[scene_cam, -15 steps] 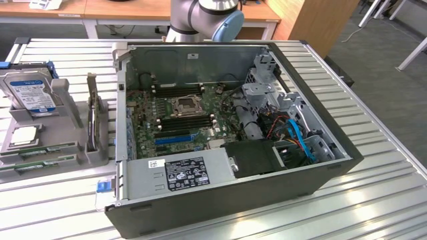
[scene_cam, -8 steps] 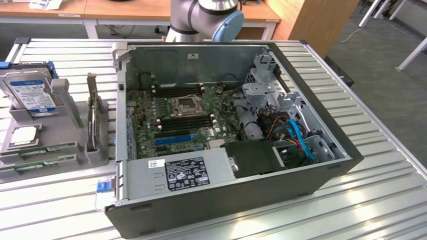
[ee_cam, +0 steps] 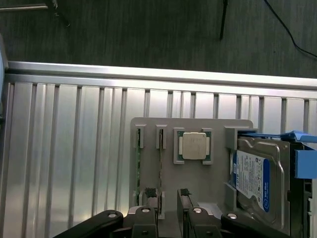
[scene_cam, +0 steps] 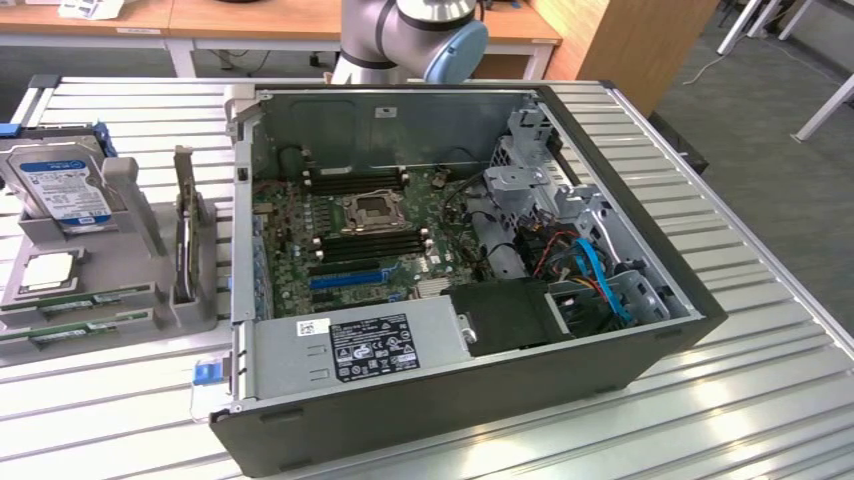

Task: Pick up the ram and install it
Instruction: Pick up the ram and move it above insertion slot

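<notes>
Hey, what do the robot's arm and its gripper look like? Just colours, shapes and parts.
The arm is a smooth silver-grey tube with a round light-blue cap on its joint. The gripper is black, built from angular linkage bars fastened with shiny round bolts. Its two jaws end in narrow tips carrying dark ribbed pads.

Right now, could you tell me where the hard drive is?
The hard drive sits at the exterior view's left, propped in the grey holder, beside the processor chip.
</notes>
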{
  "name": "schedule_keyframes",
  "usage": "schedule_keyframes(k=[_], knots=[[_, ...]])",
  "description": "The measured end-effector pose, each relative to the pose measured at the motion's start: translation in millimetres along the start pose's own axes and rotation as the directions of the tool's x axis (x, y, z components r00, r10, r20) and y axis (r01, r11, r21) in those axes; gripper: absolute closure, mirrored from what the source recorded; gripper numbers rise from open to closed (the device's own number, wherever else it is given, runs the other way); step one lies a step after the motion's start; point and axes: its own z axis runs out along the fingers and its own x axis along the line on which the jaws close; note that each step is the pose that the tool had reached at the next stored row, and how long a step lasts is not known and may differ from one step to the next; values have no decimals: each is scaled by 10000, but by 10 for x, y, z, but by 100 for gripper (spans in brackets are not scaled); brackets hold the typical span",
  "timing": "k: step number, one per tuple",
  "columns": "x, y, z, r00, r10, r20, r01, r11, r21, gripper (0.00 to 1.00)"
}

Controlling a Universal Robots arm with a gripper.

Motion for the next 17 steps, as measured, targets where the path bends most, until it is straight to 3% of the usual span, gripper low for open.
schedule_keyframes(k=[17], knots=[[-3,-12,309,10000,0,-16,0,10000,-2,71]])
